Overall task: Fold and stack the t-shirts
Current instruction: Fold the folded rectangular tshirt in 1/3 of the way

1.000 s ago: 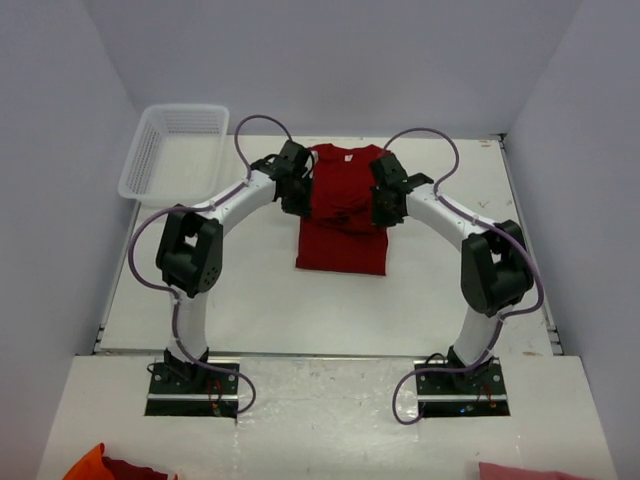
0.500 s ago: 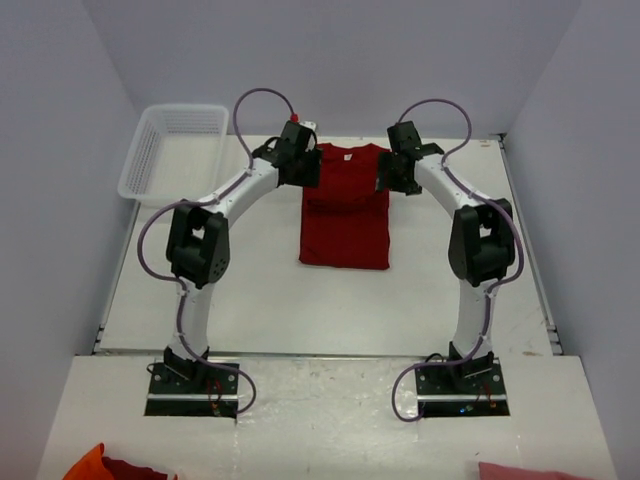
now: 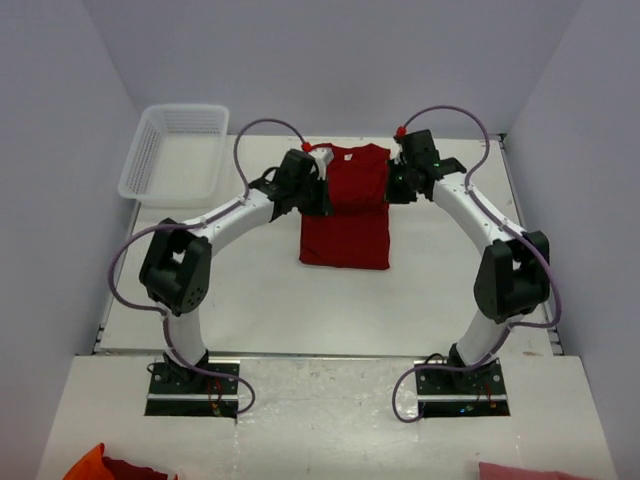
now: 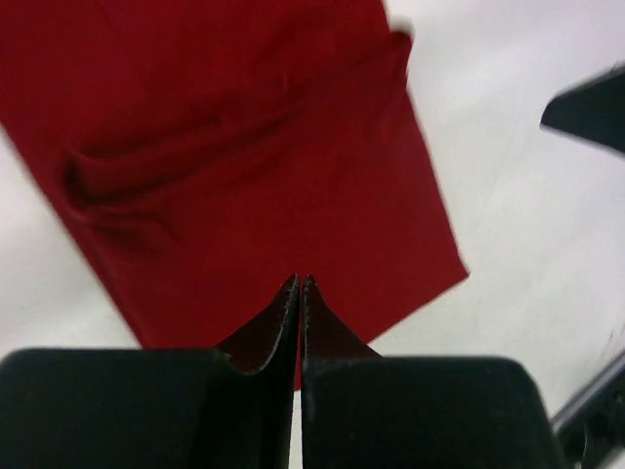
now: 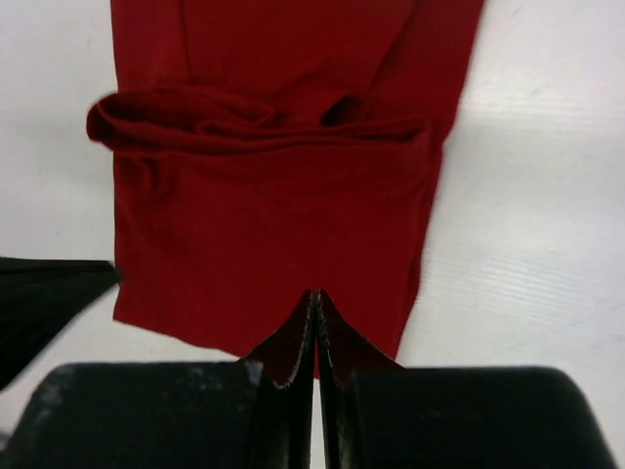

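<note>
Looking down from above, we see the shirt lying flat on the table, toward 12 o'clock from the table's middle; its collar is at the far end and its sleeves are tucked in, so it makes a long red strip; a bunched fold crosses it about halfway along.

We find the left gripper at the shirt's 10 o'clock, over its left edge beside that fold; the right gripper sits at the shirt's 2 o'clock, over the right edge; the shirt lies between the two.

Both grippers are clenched; in each wrist view the fingertips are pressed together to a point, with red cloth spreading beyond them toward 12 o'clock. From the left wrist the shirt fills the view from 9 to 1 o'clock, and the tips stand over its near border; from the right wrist the fold runs across at 11 o'clock, and the tips overlap the near edge of the cloth. Whether either pair nips any cloth we cannot tell; the tips themselves hide that spot.

We see the basket at the table's 10 o'clock corner, well apart from the shirt and from both grippers.
</note>
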You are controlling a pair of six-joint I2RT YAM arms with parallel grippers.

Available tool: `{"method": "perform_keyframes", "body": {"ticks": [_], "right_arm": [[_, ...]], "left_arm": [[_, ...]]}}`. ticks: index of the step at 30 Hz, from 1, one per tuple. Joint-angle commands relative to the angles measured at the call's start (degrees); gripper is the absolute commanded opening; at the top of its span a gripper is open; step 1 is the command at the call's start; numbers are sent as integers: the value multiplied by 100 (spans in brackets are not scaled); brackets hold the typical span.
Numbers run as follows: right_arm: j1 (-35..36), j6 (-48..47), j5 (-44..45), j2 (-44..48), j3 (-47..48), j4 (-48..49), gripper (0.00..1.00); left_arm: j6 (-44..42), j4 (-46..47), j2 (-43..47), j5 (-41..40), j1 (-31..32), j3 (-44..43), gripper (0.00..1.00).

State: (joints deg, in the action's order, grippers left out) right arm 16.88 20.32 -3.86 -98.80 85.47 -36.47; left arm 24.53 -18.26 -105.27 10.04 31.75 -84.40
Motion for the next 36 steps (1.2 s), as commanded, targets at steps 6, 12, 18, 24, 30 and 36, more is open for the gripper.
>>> {"method": "perform_keyframes", "body": {"ticks": [6, 12, 18, 24, 30, 36], "right_arm": [[8, 359, -1794, -1333, 259, 124, 0], [139, 385, -1961, -1291, -249, 368, 0], [227, 499, -1855, -1045, -1040, 702, 0], [307, 561, -1777, -974, -1384, 861, 0], [307, 552, -1566, -1009, -1489, 791, 0], [307, 517, -1381, -1018, -1630, 738, 0]], "left_arm": [[307, 1096, -757, 1650, 24, 399, 0], [157, 1000, -1371, 1729, -46, -129, 0], [280, 1193, -1952, 2001, -204, -621, 0], [297, 1377, -2524, 2203, -458, -991, 0], [517, 1975, -3042, 2581, -828, -1192, 0], [649, 2397, -3464, 2968, -1039, -1368, 0]]}}
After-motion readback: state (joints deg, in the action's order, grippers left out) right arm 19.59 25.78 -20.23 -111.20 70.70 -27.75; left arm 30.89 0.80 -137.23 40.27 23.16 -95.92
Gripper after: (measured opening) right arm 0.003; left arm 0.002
